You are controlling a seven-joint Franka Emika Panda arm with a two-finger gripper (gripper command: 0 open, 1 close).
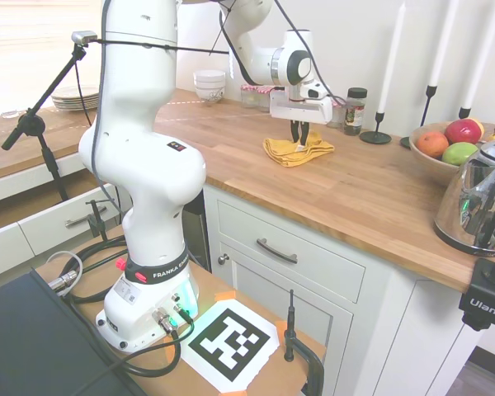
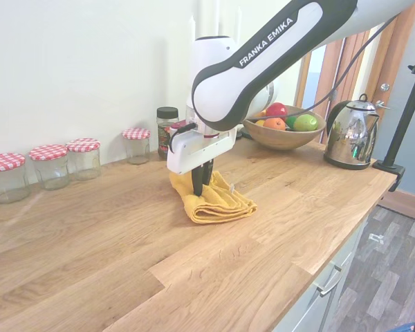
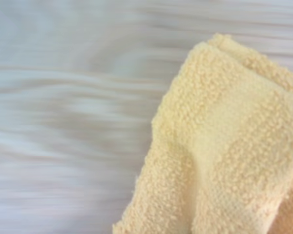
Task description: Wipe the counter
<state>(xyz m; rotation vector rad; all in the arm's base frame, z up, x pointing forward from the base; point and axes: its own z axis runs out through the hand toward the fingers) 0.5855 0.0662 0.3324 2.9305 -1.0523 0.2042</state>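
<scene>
One yellow cloth (image 2: pixel 214 199) lies bunched and folded on the wooden surface (image 2: pixel 124 256), roughly midway along its length and nearer the wall than the front edge. White arm reaches over from the open side; its hand (image 2: pixel 202 188) points straight down into the cloth. Dark fingers (image 1: pixel 299 134) pressed close together, pinching a raised fold of the cloth near its back edge; rest of the cloth spreads out toward the front, lying flat on the wood.

Wrist view: thick terry weave of the cloth (image 3: pixel 224 156) fills one side, blurred pale wood grain beside it.

Along the wall: four glass jars with red-checked lids (image 2: pixel 83 158) in a row, well apart from the cloth. Dark-lidded spice jar (image 2: pixel 167 130) stands just behind the hand. Further along, wooden bowl of fruit (image 2: pixel 283 133) holding red, orange and green pieces, then a shiny kettle (image 2: pixel 351 133) near the end of the surface. Tall white candles in black holders (image 1: pixel 378 124) by the wall next to the bowl. Stacked white bowls (image 1: pixel 209 85) and a pile of plates (image 1: pixel 74 99) at the far end. White cabinets with silver handles (image 1: pixel 276 252) below.
</scene>
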